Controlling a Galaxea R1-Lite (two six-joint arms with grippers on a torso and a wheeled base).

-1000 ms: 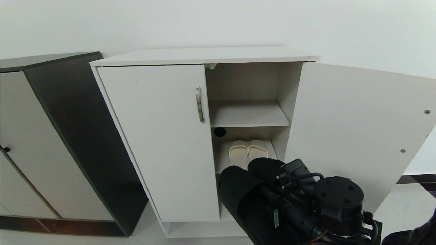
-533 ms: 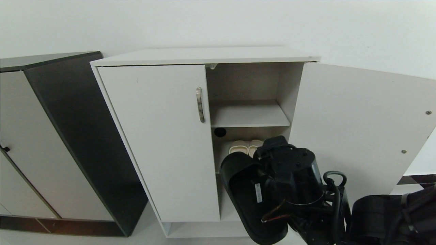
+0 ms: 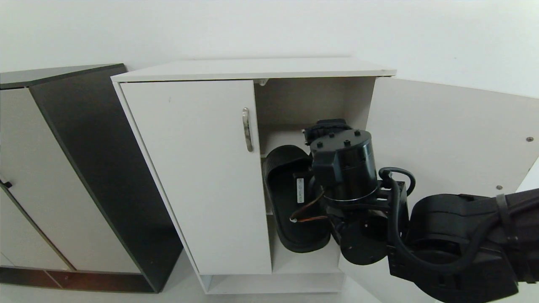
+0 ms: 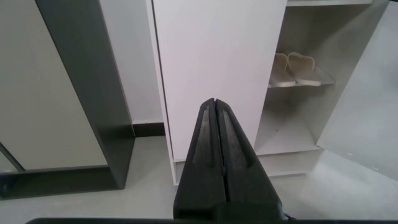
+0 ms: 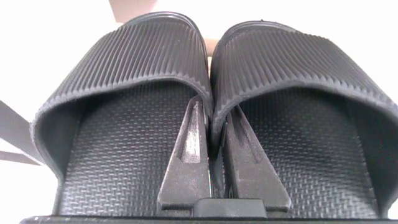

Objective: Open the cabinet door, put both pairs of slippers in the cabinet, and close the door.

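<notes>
The white cabinet [image 3: 252,69] stands with its right door [image 3: 442,143] swung wide and its left door [image 3: 198,168] closed. My right gripper [image 5: 214,127] is shut on the inner edges of a pair of black slippers [image 5: 211,118], held side by side. In the head view the black slippers [image 3: 290,198] hang in the open right half of the cabinet, in front of the shelves. A cream pair of slippers [image 4: 300,68] lies on a shelf inside. My left gripper [image 4: 215,102] is shut with nothing in it, low in front of the closed left door [image 4: 214,56].
A dark cabinet [image 3: 84,168] with pale doors stands a little to the left of the white one. The left door has a metal handle [image 3: 247,129]. A lower shelf [image 4: 286,134] and pale floor [image 4: 348,193] lie below the cream pair.
My right arm has risen and pushed forward, carrying the black slippers from low in front of the cabinet up into its open right half. They now hide the cream pair in the head view.
</notes>
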